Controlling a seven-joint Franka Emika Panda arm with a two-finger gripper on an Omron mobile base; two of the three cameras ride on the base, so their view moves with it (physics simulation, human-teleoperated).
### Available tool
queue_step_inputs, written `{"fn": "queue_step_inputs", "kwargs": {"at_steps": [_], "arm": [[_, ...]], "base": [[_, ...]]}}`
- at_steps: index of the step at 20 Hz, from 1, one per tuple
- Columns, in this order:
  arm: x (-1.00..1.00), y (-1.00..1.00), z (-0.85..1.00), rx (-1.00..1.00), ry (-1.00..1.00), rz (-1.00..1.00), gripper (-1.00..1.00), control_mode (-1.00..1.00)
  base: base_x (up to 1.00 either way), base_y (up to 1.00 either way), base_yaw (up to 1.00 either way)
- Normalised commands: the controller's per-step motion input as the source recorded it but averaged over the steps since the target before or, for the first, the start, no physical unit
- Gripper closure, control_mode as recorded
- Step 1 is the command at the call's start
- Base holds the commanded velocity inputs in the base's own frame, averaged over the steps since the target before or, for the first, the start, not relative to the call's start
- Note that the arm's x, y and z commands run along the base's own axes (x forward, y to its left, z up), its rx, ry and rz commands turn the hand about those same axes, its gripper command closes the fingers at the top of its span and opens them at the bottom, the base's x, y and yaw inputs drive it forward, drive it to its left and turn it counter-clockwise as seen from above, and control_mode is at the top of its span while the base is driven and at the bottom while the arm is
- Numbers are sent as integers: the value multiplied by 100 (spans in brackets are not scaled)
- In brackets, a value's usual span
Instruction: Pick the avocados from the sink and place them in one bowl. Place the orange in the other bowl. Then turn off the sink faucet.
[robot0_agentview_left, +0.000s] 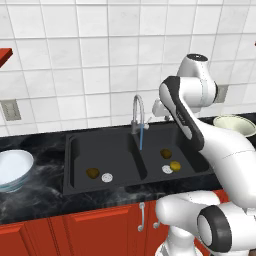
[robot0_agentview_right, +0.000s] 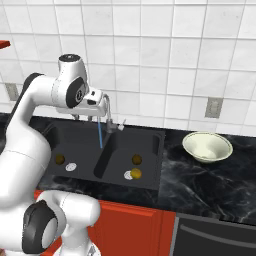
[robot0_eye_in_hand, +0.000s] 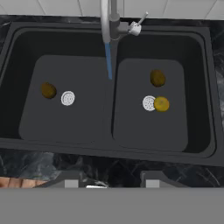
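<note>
The black double-basin sink holds one avocado in its left basin. A second avocado lies in the right basin, just beyond the orange. Water streams from the running sink faucet onto the divider. My gripper hangs open and empty high above the sink's front edge, near the spout in the right base view. The pale blue-white bowl sits on the counter left of the sink. To the sink's right stands the cream bowl. Both bowls are empty.
A white drain sits next to the left avocado, and another drain touches the orange. The faucet lever points right. A tiled wall backs the black marble counter. Red cabinets run below.
</note>
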Motion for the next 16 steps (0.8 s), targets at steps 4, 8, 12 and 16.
{"fn": "queue_step_inputs", "kwargs": {"at_steps": [4,8,12,16], "arm": [[-16,0,-2,0,0,0,-100,-100],[-35,-21,-10,2,0,0,-100,-100],[-43,-37,-19,1,0,0,-100,-100],[-13,-39,-37,0,2,0,-100,-100]], "base": [[0,0,0],[0,0,0],[0,0,0],[0,0,0]]}}
